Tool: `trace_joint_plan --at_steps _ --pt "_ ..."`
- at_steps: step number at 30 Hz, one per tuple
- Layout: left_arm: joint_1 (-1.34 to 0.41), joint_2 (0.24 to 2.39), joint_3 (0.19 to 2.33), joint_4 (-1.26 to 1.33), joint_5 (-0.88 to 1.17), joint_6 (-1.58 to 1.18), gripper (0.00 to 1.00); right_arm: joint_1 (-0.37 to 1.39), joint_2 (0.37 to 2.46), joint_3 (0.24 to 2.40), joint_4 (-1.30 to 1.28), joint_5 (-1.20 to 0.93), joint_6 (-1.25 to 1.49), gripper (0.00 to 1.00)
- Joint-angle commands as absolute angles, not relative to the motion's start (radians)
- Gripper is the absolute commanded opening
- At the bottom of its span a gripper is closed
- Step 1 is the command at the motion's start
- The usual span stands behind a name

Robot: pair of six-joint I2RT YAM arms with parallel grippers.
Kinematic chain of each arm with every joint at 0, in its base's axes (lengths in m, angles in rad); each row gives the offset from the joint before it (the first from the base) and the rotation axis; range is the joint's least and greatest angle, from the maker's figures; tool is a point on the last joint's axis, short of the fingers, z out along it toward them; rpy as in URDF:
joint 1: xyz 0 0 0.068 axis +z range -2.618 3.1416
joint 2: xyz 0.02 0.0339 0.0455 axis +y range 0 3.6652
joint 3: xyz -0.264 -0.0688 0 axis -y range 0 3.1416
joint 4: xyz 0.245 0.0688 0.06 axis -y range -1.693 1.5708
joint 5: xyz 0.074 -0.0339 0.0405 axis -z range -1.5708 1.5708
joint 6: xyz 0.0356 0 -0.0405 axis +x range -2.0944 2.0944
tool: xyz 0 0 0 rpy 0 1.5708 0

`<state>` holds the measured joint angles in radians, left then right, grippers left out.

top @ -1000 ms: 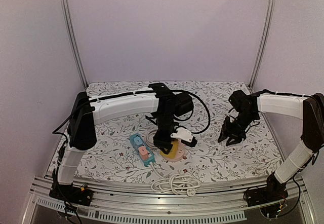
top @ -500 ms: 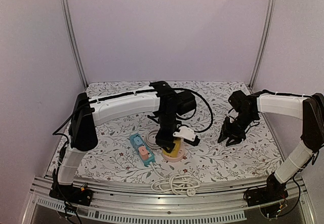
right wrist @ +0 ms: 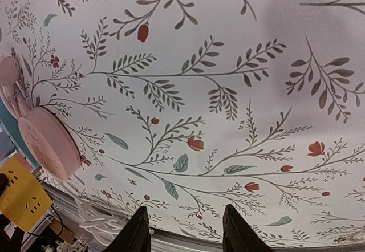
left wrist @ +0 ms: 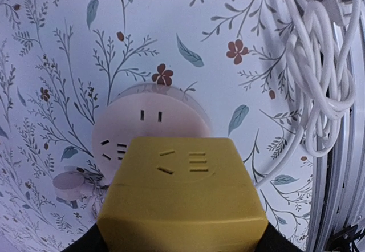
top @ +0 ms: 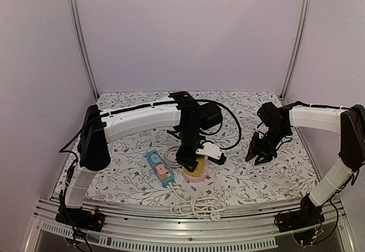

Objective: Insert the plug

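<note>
Shifted a touch to the right since a second ago with the left hand [top: 191,162], pinching the yellow plug adapter [left wrist: 182,195] by its sides. Holds it just over the pink round socket [left wrist: 149,121] at the middle of the desk [top: 256,178] (contact cannot be told). Hovers with the right hand [right wrist: 185,229] spread, well to the right. Blue power strip [top: 159,168] just left of the socket; coiled white cable [left wrist: 316,64] at the near edge.
</note>
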<state>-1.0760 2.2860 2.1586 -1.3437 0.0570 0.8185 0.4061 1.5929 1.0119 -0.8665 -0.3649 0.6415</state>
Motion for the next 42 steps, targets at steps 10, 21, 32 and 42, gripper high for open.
trace_joint_plan --at_steps 10,21,32,42 --pt "-1.066 2.295 2.108 -1.500 0.062 0.823 0.00 0.414 1.611 0.999 -0.857 -0.360 0.631 0.42" --pt "-1.070 2.317 2.143 -1.487 0.069 0.825 0.00 0.417 1.622 1.001 -0.857 -0.363 0.629 0.42" --pt "-1.067 2.340 2.162 -1.491 0.046 0.836 0.00 0.417 1.620 0.996 -0.856 -0.361 0.630 0.41" --pt "-1.052 2.300 2.049 -1.419 0.057 0.826 0.00 0.418 1.632 0.997 -0.849 -0.364 0.626 0.41"
